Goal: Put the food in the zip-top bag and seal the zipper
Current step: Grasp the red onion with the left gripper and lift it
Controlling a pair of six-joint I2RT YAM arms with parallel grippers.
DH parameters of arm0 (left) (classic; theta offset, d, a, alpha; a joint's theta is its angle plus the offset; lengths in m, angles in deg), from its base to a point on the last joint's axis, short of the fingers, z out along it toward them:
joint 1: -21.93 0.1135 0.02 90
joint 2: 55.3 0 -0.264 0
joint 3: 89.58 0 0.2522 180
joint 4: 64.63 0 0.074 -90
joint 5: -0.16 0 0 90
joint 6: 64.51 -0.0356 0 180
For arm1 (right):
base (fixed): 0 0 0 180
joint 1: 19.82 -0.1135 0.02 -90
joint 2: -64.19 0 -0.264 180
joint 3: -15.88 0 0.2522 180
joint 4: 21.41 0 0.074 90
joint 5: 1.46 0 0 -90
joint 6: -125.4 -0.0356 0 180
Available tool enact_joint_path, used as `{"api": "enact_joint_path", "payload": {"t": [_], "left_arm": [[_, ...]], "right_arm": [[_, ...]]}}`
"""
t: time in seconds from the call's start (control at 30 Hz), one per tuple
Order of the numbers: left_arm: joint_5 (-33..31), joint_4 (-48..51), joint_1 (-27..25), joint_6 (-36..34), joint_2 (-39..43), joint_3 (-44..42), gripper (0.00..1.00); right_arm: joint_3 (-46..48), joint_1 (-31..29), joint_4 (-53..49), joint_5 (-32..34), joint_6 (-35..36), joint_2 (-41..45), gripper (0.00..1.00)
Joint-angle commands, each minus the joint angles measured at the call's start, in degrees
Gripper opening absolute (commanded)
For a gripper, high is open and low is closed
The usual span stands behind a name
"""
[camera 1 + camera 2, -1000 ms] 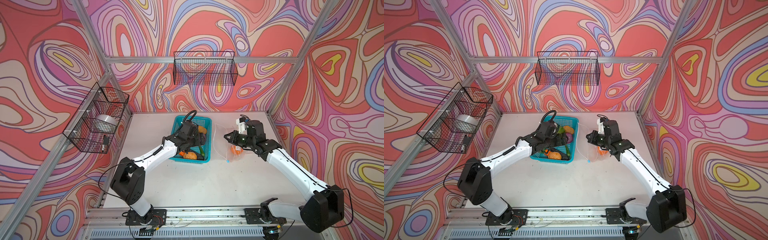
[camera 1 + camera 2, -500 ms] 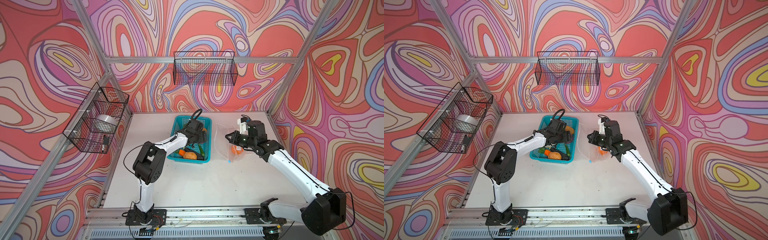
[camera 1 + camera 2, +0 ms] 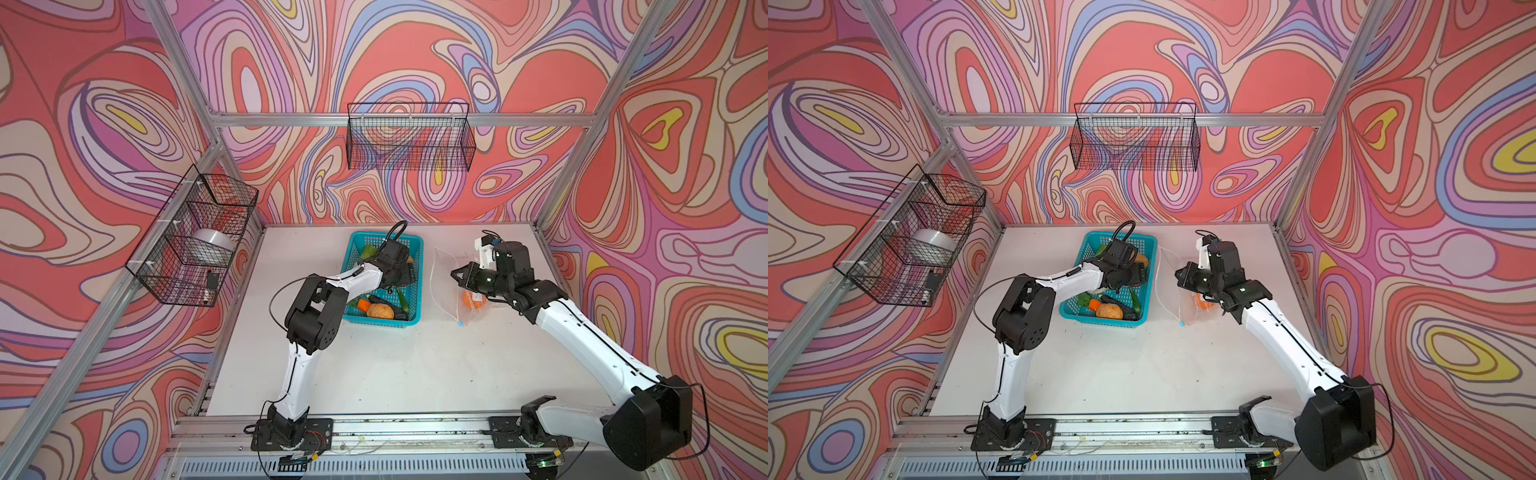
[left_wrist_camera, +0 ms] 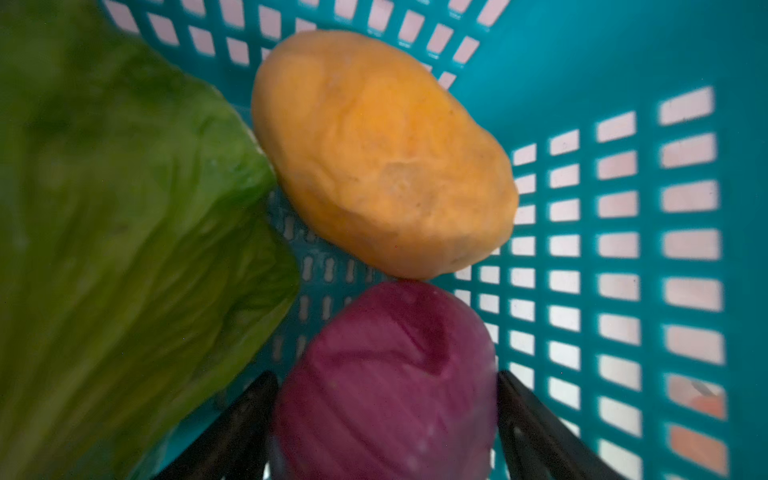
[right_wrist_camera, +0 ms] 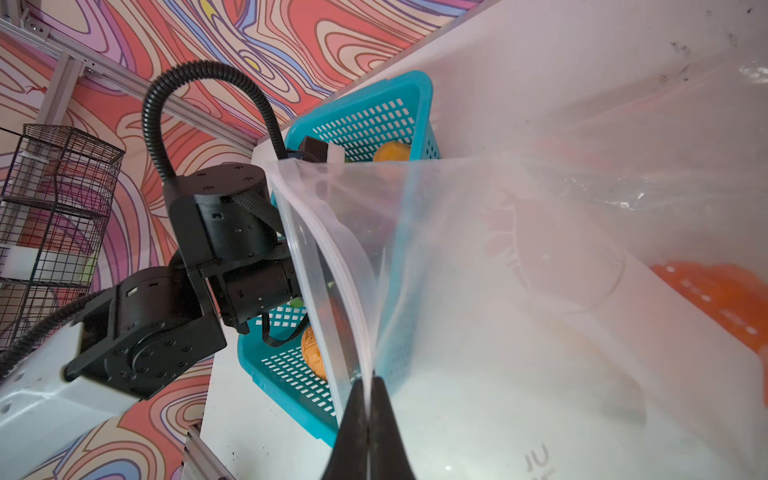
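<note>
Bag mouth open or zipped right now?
Open. The right gripper pinches one lip of the bag and holds it up, apart from the other; the blue slider sits at one end.

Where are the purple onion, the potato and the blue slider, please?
purple onion [image 4: 386, 382]: left wrist view, ribbed middle.
potato [image 4: 382, 153]: left wrist view, upper face.
blue slider [image 3: 460, 322]: a top view, the tab.

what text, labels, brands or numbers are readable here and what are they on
Zip-top bag, right wrist view: faint grey letters at the frame's edge, cut off and too blurred to read.
Same bag: faint reddish round print, illegible.
Teal basket: no text visible.
Nothing else readable in any view.
</note>
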State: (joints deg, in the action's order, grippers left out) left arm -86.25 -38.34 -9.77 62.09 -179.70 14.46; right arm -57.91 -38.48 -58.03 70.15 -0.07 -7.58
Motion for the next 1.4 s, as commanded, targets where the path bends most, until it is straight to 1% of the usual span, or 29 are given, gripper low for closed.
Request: {"api": "enact_joint_path", "payload": {"t": [0.0, 0.17, 0.23, 0.3, 0.33, 0.47, 0.63, 0.93, 1.13, 1.23, 1.37], "left_arm": [[1.7, -1.3, 0.2, 0.0, -1.7, 1.3, 0.79], [1.9, -1.8, 0.2, -0.4, -1.1, 1.1, 0.68], [1.9, -2.0, 0.2, -0.7, -0.4, 0.8, 0.62], [1.8, -2.4, 0.2, -0.8, 0.6, 0.0, 0.53], [1.8, -2.6, 0.2, -0.8, 1.1, -0.4, 0.50], [2.1, -3.4, 0.2, -0.8, 4.0, -2.5, 0.50], [3.3, -3.9, 0.2, 0.0, 9.8, -5.8, 0.50], [5.2, -5.2, 0.2, 3.4, 24.5, -17.0, 0.51], [10.0, -7.8, 0.1, 8.1, 34.9, -22.9, 0.51], [11.6, -9.3, -0.9, 10.4, 38.6, -24.6, 0.51], [11.2, -10.5, -3.6, 12.0, 41.8, -25.0, 0.51]], "right_arm": [[-0.8, 0.3, -0.9, 1.0, 0.9, 0.8, 0.00], [-0.8, 0.3, -0.9, 1.1, 0.9, 1.0, 0.00], [-0.7, 0.3, -0.9, 1.0, 0.9, 0.9, 0.00], [-0.6, 0.3, -0.8, 0.9, 0.8, 0.9, 0.00], [-0.6, 0.3, -0.8, 0.9, 0.8, 0.9, 0.00], [-0.5, 0.3, -0.5, 0.9, 0.8, 0.9, 0.00], [-0.4, 0.3, -0.4, 0.7, 0.7, 0.7, 0.00], [-0.4, 0.3, 0.9, 0.3, 0.1, -0.2, 0.00], [-0.4, 0.3, 2.1, -0.2, -0.4, -1.2, 0.00], [-0.4, 0.3, 3.0, -0.7, -0.9, -1.8, 0.00], [-0.2, 0.3, 3.8, -1.2, -1.4, -2.4, 0.00]]}}
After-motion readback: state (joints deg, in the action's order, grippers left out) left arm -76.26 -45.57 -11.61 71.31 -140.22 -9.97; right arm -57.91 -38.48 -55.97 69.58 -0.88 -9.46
